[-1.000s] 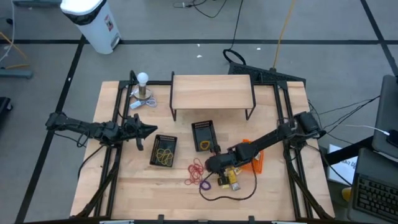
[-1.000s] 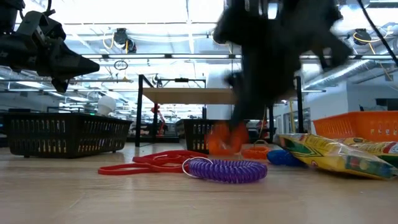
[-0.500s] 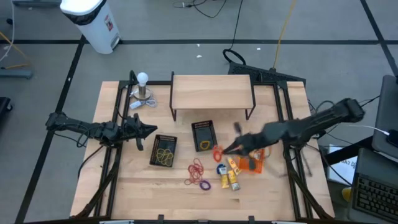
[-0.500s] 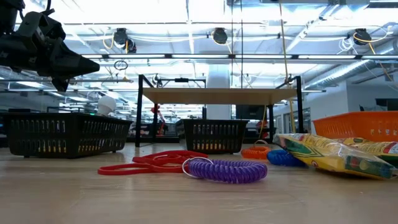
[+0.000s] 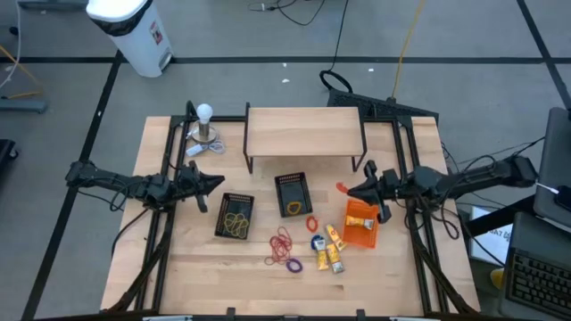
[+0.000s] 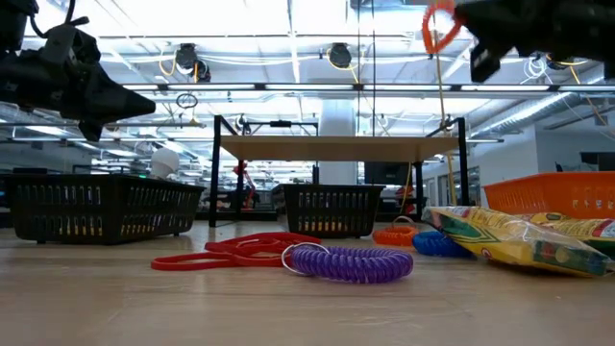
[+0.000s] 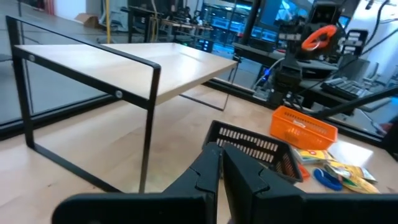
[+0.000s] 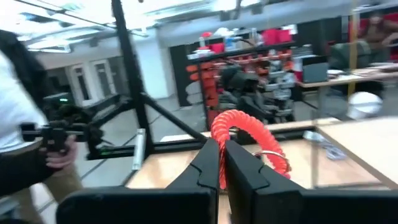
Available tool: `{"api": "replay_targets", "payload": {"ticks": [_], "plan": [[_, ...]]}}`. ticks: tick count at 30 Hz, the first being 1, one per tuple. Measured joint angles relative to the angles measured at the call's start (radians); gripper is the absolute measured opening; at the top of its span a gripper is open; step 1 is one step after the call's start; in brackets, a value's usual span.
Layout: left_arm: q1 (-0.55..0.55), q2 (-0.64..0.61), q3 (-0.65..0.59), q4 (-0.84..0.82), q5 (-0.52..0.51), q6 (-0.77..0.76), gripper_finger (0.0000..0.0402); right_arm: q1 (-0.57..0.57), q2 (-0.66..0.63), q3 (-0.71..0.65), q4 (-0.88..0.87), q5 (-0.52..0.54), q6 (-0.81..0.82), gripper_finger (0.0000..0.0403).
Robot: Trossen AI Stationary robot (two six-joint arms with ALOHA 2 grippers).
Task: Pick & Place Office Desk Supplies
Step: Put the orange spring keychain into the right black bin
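- Sorting looks partly done: yellow bands lie in the left black basket; red bands, a purple coil and yellow packets are loose on the tabletop.
- Right gripper, raised near the orange bin: jaws clamped on an orange coil band.
- Left gripper at the left edge: jaws closed, empty.

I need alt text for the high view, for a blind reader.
The right gripper holds a red coil band in the air above the table, near an orange basket. The left gripper waits shut beside a black basket.
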Motion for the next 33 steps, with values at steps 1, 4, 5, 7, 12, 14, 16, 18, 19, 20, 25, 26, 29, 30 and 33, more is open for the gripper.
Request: {"api": "replay_targets", "payload": {"ticks": [1, 4, 5, 7, 12, 14, 16, 18, 19, 20, 25, 26, 29, 30, 33], "plan": [[0.000, 0.000, 0.000, 0.000, -0.003, -0.003, 0.0019, -0.012, -0.018, -0.017, 0.000, 0.000, 0.000, 0.0000], [0.000, 0.000, 0.000, 0.000, -0.006, -0.007, 0.0019, -0.039, -0.059, -0.058, 0.023, -0.004, 0.000, 0.0000], [0.000, 0.000, 0.000, 0.000, -0.006, -0.007, 0.0019, -0.044, -0.070, -0.070, 0.030, -0.004, 0.000, 0.0000], [0.000, 0.000, 0.000, 0.000, -0.006, -0.007, 0.0019, -0.049, -0.088, -0.088, 0.059, -0.004, -0.006, 0.0000], [0.000, 0.000, 0.000, 0.000, -0.006, -0.016, 0.0019, -0.049, -0.115, -0.143, 0.153, -0.004, -0.020, 0.0000], [0.000, 0.000, 0.000, 0.000, -0.006, -0.016, 0.0019, -0.049, -0.119, -0.165, 0.183, -0.004, -0.021, 0.0000], [0.000, 0.000, 0.000, 0.000, -0.007, -0.016, 0.0019, -0.049, -0.118, -0.182, 0.211, -0.002, -0.023, 0.0000], [0.000, 0.000, 0.000, 0.000, -0.007, -0.016, 0.0019, -0.049, -0.119, -0.197, 0.222, 0.000, -0.026, 0.0000], [0.000, 0.000, 0.000, 0.000, -0.006, -0.018, 0.0019, -0.049, -0.119, -0.199, 0.221, 0.004, -0.031, 0.0000], [0.000, 0.000, 0.000, 0.000, -0.007, -0.024, 0.0019, -0.049, -0.116, -0.199, 0.218, 0.018, -0.036, 0.0000], [0.000, 0.000, 0.000, -0.001, -0.006, -0.041, 0.0019, -0.049, -0.070, -0.169, 0.181, 0.078, -0.047, 0.0000], [0.000, 0.000, 0.000, -0.001, -0.006, -0.040, 0.0019, -0.049, -0.056, -0.145, 0.129, 0.077, -0.051, 0.0000], [0.000, 0.000, 0.000, 0.000, -0.006, -0.037, 0.0019, -0.049, 0.002, -0.005, -0.022, 0.076, -0.070, 0.0000], [0.000, 0.000, 0.000, 0.000, -0.007, -0.037, 0.0019, -0.049, 0.024, 0.045, -0.084, 0.078, -0.080, 0.0000], [0.000, 0.000, 0.000, 0.000, -0.007, -0.037, 0.0019, -0.049, 0.131, 0.208, -0.267, 0.098, -0.111, 0.0000]]}}
